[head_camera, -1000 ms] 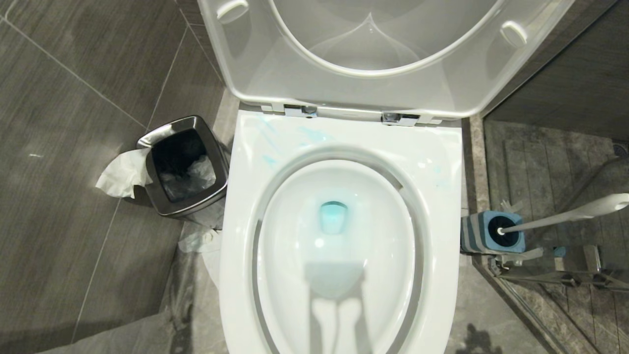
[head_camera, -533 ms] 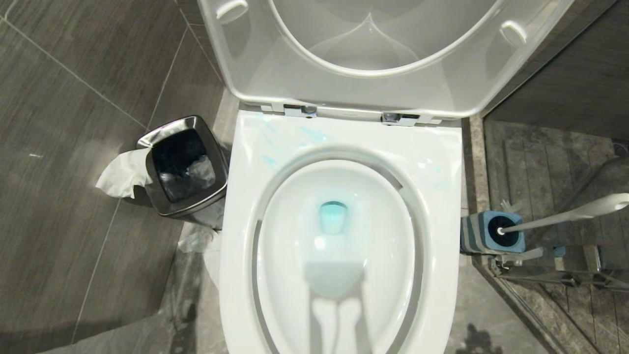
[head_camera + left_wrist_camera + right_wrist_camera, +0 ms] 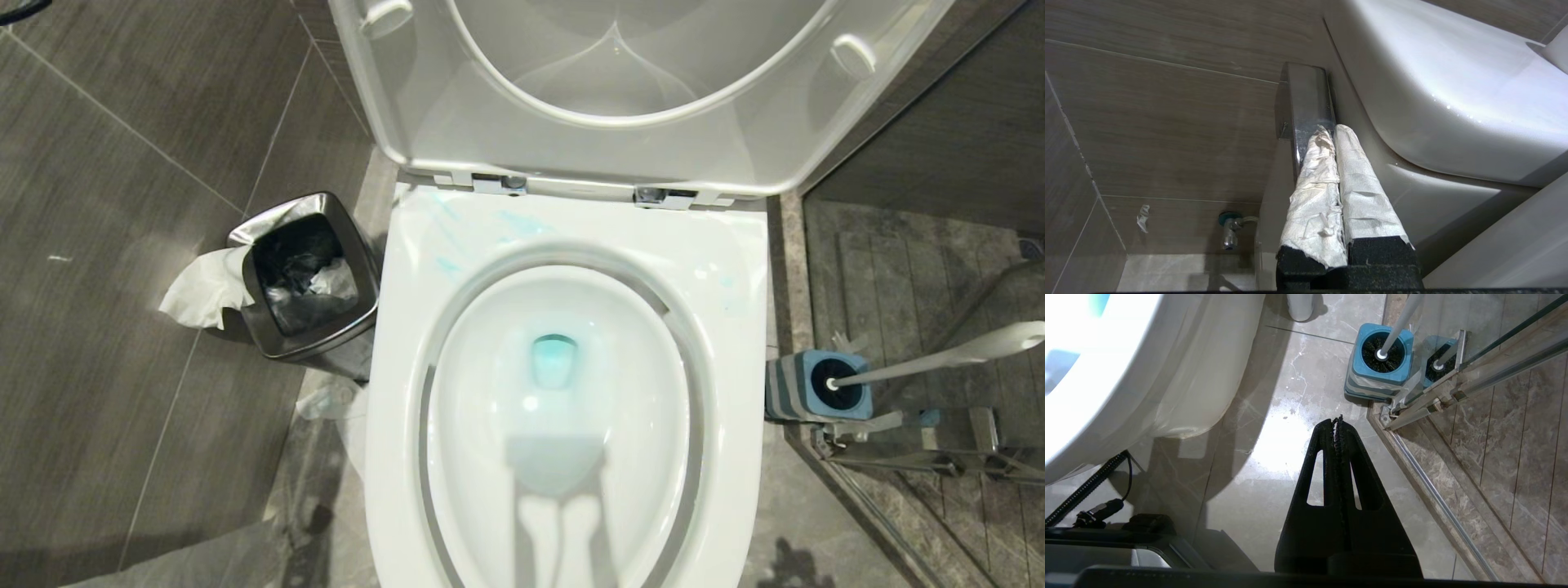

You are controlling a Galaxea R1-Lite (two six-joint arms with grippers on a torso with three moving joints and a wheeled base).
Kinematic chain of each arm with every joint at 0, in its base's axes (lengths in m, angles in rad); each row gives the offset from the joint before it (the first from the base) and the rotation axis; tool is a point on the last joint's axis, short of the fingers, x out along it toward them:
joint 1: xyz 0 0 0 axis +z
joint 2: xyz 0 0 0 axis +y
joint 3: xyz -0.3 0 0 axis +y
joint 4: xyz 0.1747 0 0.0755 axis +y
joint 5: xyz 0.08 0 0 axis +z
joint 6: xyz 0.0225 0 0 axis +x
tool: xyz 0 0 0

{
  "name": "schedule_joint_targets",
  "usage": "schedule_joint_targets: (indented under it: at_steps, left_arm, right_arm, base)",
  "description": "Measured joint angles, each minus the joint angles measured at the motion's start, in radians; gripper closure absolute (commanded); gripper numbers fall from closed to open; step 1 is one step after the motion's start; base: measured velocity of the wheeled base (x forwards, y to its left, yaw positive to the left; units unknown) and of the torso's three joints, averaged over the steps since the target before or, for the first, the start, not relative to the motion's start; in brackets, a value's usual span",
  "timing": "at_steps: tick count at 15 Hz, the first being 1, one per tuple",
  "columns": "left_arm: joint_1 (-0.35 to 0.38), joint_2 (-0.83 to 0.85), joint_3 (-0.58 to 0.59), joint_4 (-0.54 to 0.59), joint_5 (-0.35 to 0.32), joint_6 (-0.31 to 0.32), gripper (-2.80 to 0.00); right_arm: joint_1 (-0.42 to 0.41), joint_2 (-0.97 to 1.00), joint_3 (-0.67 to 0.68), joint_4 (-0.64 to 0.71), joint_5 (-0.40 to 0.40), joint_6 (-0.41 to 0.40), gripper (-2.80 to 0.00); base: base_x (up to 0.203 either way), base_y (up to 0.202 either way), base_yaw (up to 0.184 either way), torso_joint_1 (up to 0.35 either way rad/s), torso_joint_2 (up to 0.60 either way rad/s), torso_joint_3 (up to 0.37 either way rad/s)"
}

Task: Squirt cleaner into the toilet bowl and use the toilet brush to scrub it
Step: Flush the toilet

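Two claws pressed together, both empty: left claw [image 3: 1336, 130] beside the toilet tank, right claw [image 3: 1337, 424] over the floor | toilet brush [image 3: 939, 359] stands in its holder [image 3: 788, 390], near glass | risk: reaching may tip holder or strike glass.

The toilet bowl [image 3: 563, 245] sits at the centre of the head view, its lid [image 3: 424, 114] raised at 12 o'clock. Cleaner [image 3: 553, 359] pools in the bowl's middle and smears its rim toward 11 o'clock. A waste bin [image 3: 309, 273] stands on the floor [image 3: 98, 245] at 9 o'clock, just beside the bowl, tissue [image 3: 204, 286] hanging over its far side. The toilet brush [image 3: 939, 359] stands in its holder [image 3: 796, 384] at 3 o'clock, beside a glass door [image 3: 922, 457]
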Motion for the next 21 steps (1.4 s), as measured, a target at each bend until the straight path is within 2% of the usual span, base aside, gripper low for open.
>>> schedule_joint_targets:
  at_steps: [5, 14, 21]
  left_arm:
    - [-0.006, 0.022, -0.002, 0.030, 0.003, 0.021, 0.00]
    - [-0.006, 0.062, 0.001, 0.172, 0.011, 0.020, 0.00]
    - [-0.020, 0.072, 0.000, 0.181, 0.036, 0.011, 0.00]
  right_arm:
    - [0.000, 0.000, 0.000, 0.000, 0.000, 0.000, 0.00]
    - [-0.001, 0.000, 0.000, 0.000, 0.000, 0.000, 0.00]
    - [0.000, 0.000, 0.000, 0.000, 0.000, 0.000, 0.00]
  base:
    - [0.000, 0.000, 0.000, 0.000, 0.00, 0.000]
    - [0.000, 0.000, 0.000, 0.000, 0.00, 0.000]
    - [0.000, 0.000, 0.000, 0.000, 0.00, 0.000]
